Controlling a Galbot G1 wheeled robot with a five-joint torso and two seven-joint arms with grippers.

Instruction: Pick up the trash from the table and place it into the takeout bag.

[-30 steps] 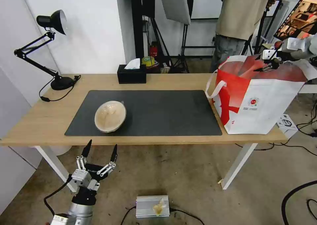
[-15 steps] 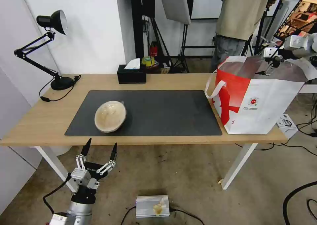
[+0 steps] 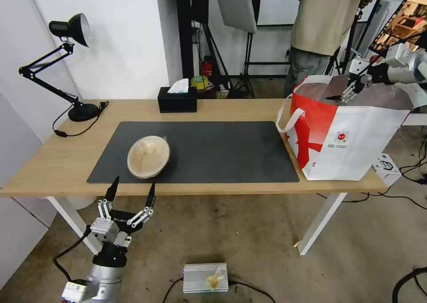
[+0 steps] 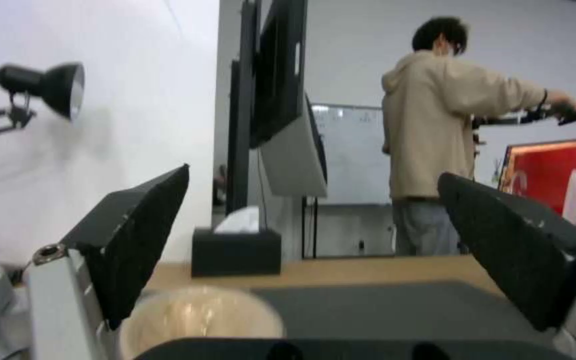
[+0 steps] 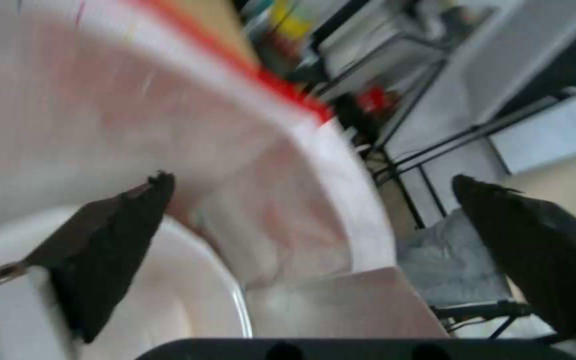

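A tan shallow bowl (image 3: 148, 157) lies tilted on the dark grey mat (image 3: 222, 151) of the table (image 3: 53, 160), at the mat's left end. My left gripper (image 3: 132, 186) is held open above table height at the table's front edge, just in front of that bowl. In the left wrist view the bowl (image 4: 198, 320) sits low between the spread fingers of the left gripper (image 4: 313, 174). The takeout bag (image 3: 351, 143) stands at the table's right end. My right gripper (image 3: 342, 93) hovers open over its mouth. The right wrist view shows the right gripper (image 5: 311, 180) holding nothing above the bag's lining (image 5: 101, 115) and a white round rim (image 5: 188, 280).
A black tissue box (image 3: 177, 99) stands at the table's back edge, and a black desk lamp (image 3: 71, 67) at the back left. A person (image 3: 324, 31) stands behind the bag. A silver box (image 3: 205, 277) and cables lie on the floor.
My right gripper has shifted left over the bag's mouth, and the red shape seen inside the bag no longer shows. My left gripper has risen slightly.
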